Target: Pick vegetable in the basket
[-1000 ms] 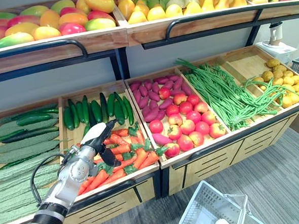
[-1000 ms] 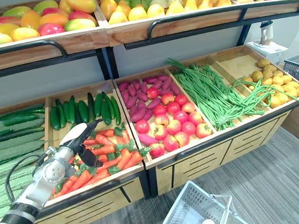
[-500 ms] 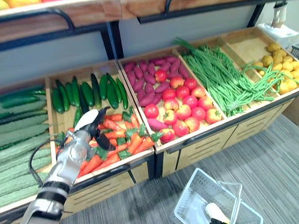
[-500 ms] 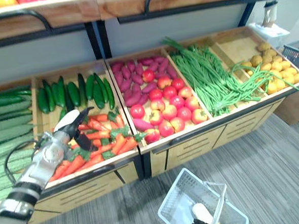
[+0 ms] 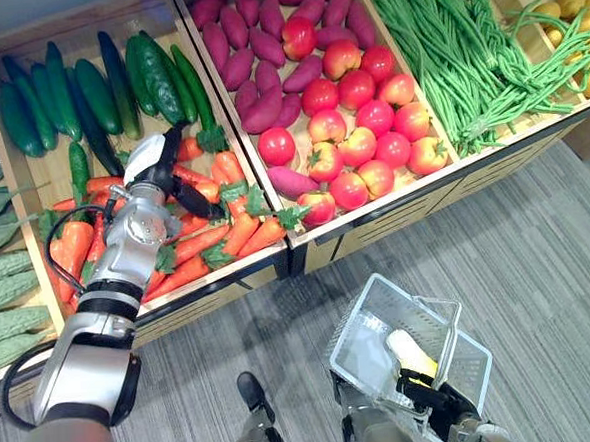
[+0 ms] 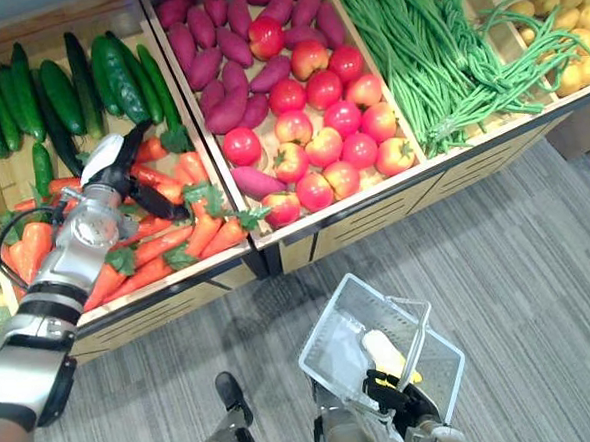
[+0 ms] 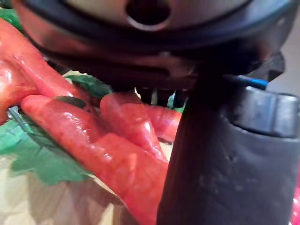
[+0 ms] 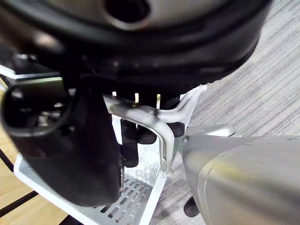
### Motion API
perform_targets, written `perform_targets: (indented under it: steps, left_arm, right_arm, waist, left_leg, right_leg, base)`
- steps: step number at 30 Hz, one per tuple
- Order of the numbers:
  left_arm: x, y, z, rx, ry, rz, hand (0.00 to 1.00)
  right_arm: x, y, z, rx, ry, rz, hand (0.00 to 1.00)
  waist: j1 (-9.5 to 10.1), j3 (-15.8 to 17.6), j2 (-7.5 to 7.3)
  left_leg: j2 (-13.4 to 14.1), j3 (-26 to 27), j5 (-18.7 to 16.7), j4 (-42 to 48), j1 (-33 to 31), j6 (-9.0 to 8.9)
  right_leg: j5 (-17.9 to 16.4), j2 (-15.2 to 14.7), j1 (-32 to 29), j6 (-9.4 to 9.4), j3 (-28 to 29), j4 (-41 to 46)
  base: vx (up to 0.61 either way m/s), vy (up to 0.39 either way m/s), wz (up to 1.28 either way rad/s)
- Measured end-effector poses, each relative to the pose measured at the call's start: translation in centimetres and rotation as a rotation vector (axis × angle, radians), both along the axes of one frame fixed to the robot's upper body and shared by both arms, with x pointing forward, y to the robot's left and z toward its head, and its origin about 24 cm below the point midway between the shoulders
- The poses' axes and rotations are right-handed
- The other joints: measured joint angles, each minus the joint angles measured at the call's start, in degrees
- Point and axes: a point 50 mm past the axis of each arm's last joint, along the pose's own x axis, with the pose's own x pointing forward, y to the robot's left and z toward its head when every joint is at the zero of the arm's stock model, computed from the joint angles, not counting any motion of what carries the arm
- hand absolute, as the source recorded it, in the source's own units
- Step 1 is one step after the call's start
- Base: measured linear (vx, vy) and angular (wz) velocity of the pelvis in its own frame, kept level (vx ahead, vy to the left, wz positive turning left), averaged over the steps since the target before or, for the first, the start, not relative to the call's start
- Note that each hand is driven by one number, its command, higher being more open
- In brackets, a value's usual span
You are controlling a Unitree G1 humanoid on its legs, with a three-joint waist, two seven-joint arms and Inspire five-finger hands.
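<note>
Two hands were in use at a wooden produce stand. The left hand (image 5: pixel 157 169) lay low over the carrots (image 5: pixel 240 229) in the front of a wooden crate (image 5: pixel 219 284). Its thumb and fingers stood apart and straddled several carrots, touching them from above without closing on any one. In the left wrist view the dark thumb (image 7: pixel 211 164) rose just beside a glossy orange carrot with green leaves. The carrots lay piled in the crate, in front of a row of dark green cucumbers (image 5: pixel 87 93) in the same compartment.

The right hand (image 6: pixel 391 390) was low in the eye views, over the grey floor (image 5: pixel 538 266). Its fingers (image 8: pixel 129 140) were curled round the pale handle (image 8: pixel 140 117) of a white slatted basket (image 5: pixel 355 350), which it held well apart from the crate.

In the next compartment, purple sweet potatoes (image 5: pixel 235 59) lay beside round red fruits (image 5: pixel 359 127). Beyond these a heap of long green beans (image 5: pixel 445 51) filled another compartment.
</note>
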Motion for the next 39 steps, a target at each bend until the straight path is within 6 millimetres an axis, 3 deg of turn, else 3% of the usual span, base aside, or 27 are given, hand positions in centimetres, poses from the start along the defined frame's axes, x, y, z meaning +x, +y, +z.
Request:
perform_targets:
  steps: [3, 4, 13, 17, 24, 33, 36, 39]
  left_arm:
    - [0.1, -0.1, -0.4, 0.015, 0.019, 0.004, 1.0]
    - [0.2, -0.1, -0.6, 0.023, 0.027, 0.009, 0.0]
    - [-0.2, 1.6, -1.6, -0.011, 0.011, 0.113, 0.0]
    - [-0.7, 1.6, -3.6, -0.001, 0.046, 0.12, 0.0]
    - [-2.2, 2.3, -8.2, -0.009, 0.179, 0.123, 0.0]
    - [-6.5, 3.7, -15.2, 0.001, 0.401, 0.133, 0.0]
    - [-7.6, 4.1, -16.3, -0.002, 0.427, 0.142, 0.0]
    - [-7.8, 4.0, -15.7, -0.009, 0.385, 0.131, 0.0]
  right_arm:
    - [0.5, -0.2, 0.3, -0.003, -0.01, 0.008, 0.0]
    - [0.6, -0.3, 0.4, -0.004, -0.012, 0.011, 0.0]
    - [1.8, -0.5, 0.7, -0.02, -0.016, 0.064, 0.0]
    - [1.3, -0.5, 0.2, -0.005, 0.012, 0.072, 0.0]
    - [0.2, -1.0, -0.5, -0.001, 0.068, 0.054, 0.0]
    - [-4.9, -2.6, -2.5, -0.017, 0.229, -0.024, 0.0]
    - [-6.8, -3.0, -3.1, 0.0, 0.28, -0.091, 0.0]
    - [-7.8, -3.2, -3.3, 0.007, 0.3, -0.126, 0.0]
  waist:
    - [-0.02, 0.0, -0.01]
    - [-0.02, 0.0, -0.01]
    - [-1.29, 0.0, 0.07]
    - [-1.92, -0.3, 0.51]
    - [-3.3, -2.8, 3.12]
    - [-2.87, -9.2, 5.65]
    - [-2.8, -11.1, 6.31]
    - [-2.55, -11.6, 6.58]
  left_leg:
    - [-0.3, 0.0, 0.0, -1.0, 0.1, 0.13]
    - [-0.4, 0.1, 0.1, -1.3, 0.1, 0.17]
    - [-1.0, 1.7, 1.3, -2.4, 2.4, 0.68]
    - [-1.1, 1.9, 1.1, -2.1, 4.4, 0.33]
    - [-1.4, 2.2, 0.4, -2.1, 7.1, -0.14]
    - [-1.5, 1.3, 0.1, -2.1, 9.4, -0.13]
    - [-1.6, 0.5, 0.0, -2.4, 10.8, 0.02]
    - [-1.8, -0.1, -0.2, -2.4, 11.8, 0.03]
  right_leg:
    - [0.2, -0.1, -0.2, 0.21, 0.0, 0.0]
    - [0.2, -0.2, -0.2, 0.22, 0.0, 0.0]
    - [0.4, -0.4, 1.2, 0.23, 0.9, -0.6]
    - [0.4, -0.6, 3.5, 0.25, 0.8, -1.4]
    - [0.2, -0.9, 6.3, 0.52, 0.8, -1.9]
    - [-0.6, -1.0, 9.1, 0.4, -0.5, -2.0]
    - [-1.3, -1.3, 11.0, 0.64, -1.2, -2.0]
    - [-1.4, -1.5, 12.5, 0.7, -1.8, -2.3]
  base:
    - [-0.01, 0.049, 0.02]
    - [-0.01, 0.055, 0.01]
    - [0.01, 0.059, -0.05]
    - [0.04, 0.068, -0.01]
    - [0.03, 0.093, -0.01]
    - [0.0, 0.06, 0.06]
    - [-0.03, 0.057, 0.15]
    - [-0.02, 0.04, 0.14]
